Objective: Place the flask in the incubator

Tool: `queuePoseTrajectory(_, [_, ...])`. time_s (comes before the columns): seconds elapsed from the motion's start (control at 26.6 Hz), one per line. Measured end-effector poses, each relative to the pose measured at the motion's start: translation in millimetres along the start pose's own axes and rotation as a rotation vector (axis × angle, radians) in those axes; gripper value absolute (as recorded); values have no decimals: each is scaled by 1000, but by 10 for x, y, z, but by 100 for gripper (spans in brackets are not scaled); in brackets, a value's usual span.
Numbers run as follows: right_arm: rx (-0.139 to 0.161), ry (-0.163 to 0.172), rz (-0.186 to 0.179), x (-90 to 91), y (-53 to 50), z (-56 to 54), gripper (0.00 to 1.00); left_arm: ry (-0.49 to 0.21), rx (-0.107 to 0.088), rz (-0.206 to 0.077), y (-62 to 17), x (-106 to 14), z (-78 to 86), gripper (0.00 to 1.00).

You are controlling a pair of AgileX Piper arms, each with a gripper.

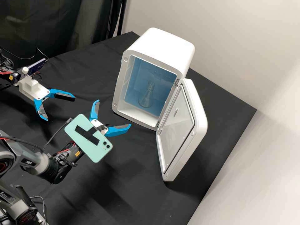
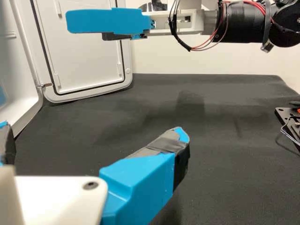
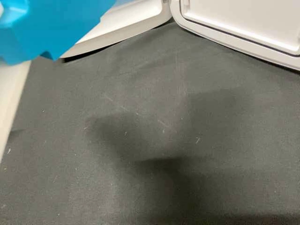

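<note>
Two end effectors hang over the black table [image 1: 93, 187] in the high view, both toward its left edge. The left end effector [image 1: 60, 108] is released, its blue prongs spread wide with nothing between them. The right end effector [image 1: 113, 113] is released too. It sits splayed just in front of the incubator [image 1: 159, 47], with a mint-green phone [image 1: 100, 149] fixed on its wrist. The incubator stands by the table's far right edge, its door [image 1: 184, 125] swung open. The flask [image 1: 147, 97] stands upright on the floor of the blue chamber, apart from both end effectors.

From the left wrist, one of its own fingers [image 2: 154, 164] lies above bare table. Farther off, the right end effector crosses in front of the open door.

From the right wrist, one of its fingers [image 3: 47, 23] is close to the incubator's lower rim. The door's edge is just beside that rim, above the table.
</note>
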Motion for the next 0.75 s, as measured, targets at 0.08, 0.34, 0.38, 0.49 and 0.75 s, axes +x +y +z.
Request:
queuePoseTrajectory(0.08, [0,0,0,0,0,0,100,-3,-1,2,-3,-3,10,100])
queuePoseTrajectory(0.34, [0,0,0,0,0,0,100,86,21,44,25,-65,51,100])
queuePoseTrajectory(0.38, [0,0,0,0,0,0,100,92,19,52,40,-71,50,100])
queuePoseTrajectory(0.49, [0,0,0,0,0,0,100,100,4,51,32,-92,44,100])
queuePoseTrajectory(0.75, [0,0,0,0,0,0,100,101,-55,64,56,-105,23,100])
